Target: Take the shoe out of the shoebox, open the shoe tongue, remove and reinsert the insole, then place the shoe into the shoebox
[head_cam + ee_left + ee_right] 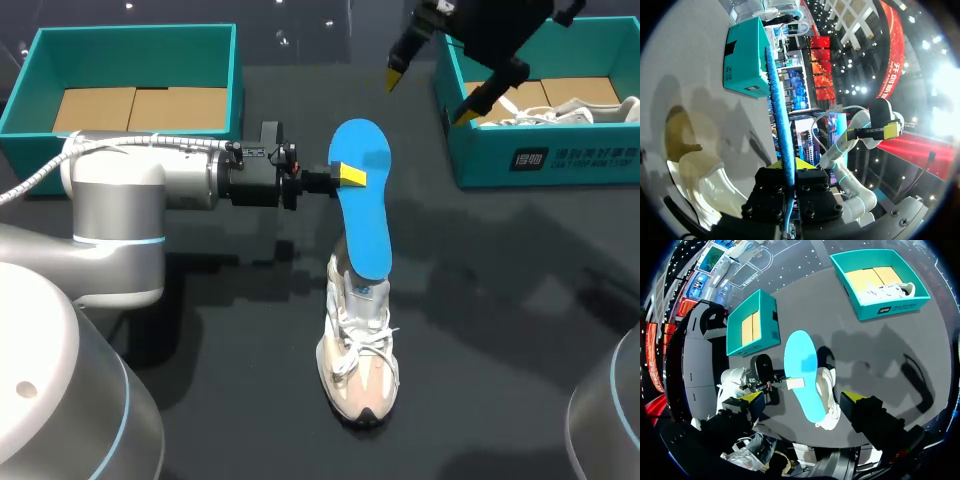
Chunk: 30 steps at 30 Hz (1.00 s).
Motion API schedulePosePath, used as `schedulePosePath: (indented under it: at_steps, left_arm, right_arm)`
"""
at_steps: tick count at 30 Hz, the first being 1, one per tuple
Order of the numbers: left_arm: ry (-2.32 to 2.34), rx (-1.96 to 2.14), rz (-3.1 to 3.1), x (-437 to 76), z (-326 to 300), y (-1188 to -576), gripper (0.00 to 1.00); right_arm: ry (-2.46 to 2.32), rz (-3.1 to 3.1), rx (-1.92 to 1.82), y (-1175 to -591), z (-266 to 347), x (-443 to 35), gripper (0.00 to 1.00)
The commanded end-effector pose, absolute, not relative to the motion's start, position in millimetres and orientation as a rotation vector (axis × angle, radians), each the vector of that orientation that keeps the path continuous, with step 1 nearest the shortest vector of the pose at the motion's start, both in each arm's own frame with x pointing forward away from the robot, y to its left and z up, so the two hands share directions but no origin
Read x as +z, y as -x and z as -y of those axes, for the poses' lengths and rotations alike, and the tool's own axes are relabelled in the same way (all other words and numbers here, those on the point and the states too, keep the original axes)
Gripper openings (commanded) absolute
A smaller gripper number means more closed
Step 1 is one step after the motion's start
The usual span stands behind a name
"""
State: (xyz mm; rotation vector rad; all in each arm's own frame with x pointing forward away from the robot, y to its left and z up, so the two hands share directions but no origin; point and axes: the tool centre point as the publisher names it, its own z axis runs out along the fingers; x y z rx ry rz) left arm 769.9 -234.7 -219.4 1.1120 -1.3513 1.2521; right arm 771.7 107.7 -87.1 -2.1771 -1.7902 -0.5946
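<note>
The shoe [358, 365] stands out of its box on the dark tabletop [500, 330], toe toward the robot. Above its heel the left pincer [350, 176] is clamped on the blue insole [365, 215] and holds it upright. The insole's lower end meets the shoe's opening, though whether it sits inside the collar is hard to tell. Farther back, an empty shoebox [135, 40] waits at the left. At the right, the right pincer [430, 94] hangs wide apart, holding nothing, by the rim of a second shoebox [540, 160] that holds another white shoe [575, 108]. Unboxing appears done and the insole largely drawn out. Reseating it and boxing the shoe look yet to come.
</note>
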Motion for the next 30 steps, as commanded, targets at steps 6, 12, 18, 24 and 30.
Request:
schedulePosePath:
  at_steps: [6, 12, 18, 24, 30]
  left_arm:
    - [-1.113, 1.253, 1.351, -220, 235, -769, 0.0]
    - [-1.113, 1.253, 1.351, -220, 235, -769, 0.0]
    - [-1.113, 1.253, 1.351, -220, 235, -769, 0.0]
    - [-1.113, 1.253, 1.351, -220, 235, -769, 0.0]
    - [-1.113, 1.253, 1.351, -220, 235, -769, 0.0]
  right_arm:
    - [1.768, 1.478, -1.072, -766, -95, -108, 1.0]
    - [1.669, 1.419, -1.146, -768, -94, -120, 1.0]
    - [1.611, 1.375, -1.186, -770, -99, -133, 1.0]
    - [1.538, 1.334, -1.236, -768, -104, -146, 1.0]
    - [1.493, 1.321, -1.251, -766, -105, -153, 1.0]
